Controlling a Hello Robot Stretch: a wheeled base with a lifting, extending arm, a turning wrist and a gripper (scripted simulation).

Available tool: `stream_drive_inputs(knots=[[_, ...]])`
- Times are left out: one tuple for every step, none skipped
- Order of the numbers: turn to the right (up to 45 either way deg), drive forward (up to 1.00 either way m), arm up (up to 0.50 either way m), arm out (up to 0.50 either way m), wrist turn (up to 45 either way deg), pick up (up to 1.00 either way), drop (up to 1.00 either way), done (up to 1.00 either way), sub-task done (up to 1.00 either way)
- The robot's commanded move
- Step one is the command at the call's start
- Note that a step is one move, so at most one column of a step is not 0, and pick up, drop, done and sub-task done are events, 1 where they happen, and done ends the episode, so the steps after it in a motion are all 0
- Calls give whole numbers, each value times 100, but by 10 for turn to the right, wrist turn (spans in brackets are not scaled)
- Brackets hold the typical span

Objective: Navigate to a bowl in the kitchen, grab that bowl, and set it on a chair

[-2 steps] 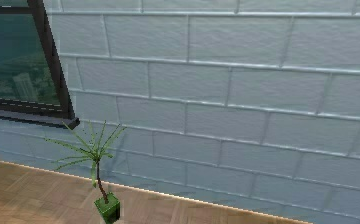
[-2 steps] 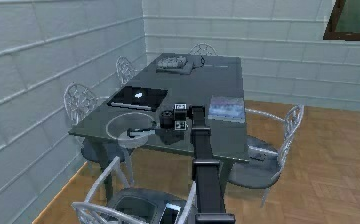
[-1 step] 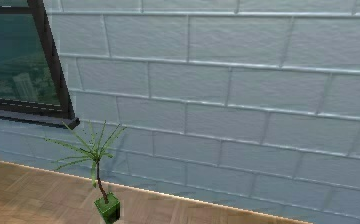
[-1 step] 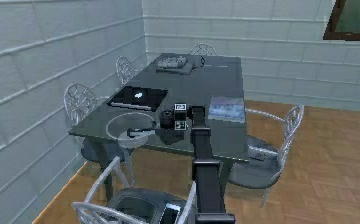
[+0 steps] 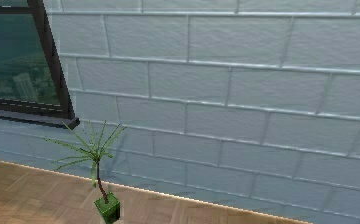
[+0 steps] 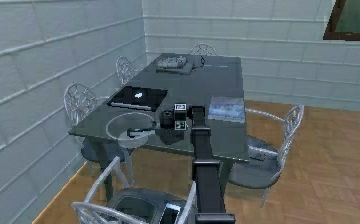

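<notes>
You're working the gripper at the pale round bowl by its fingers (whether it holds anything, I cannot tell), so be lifting straight up, clearing the flat black laptop just beyond.

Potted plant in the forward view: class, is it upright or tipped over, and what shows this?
Upright. The potted plant sits with its green pot flat on the wooden floor, stem and leaves rising above it.

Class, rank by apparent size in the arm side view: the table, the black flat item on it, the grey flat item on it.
1. table
2. black flat item
3. grey flat item, which looks somewhat smaller; both lie about equally far from the camera.
</notes>
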Motion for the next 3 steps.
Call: stream_drive_inputs(knots=[[0, 0, 0, 0, 0, 0, 100, 0, 0], [0, 0, 10, 0, 0, 0, 0, 0, 0], [0, 0, 0, -8, 0, 0, 0, 0, 0]])
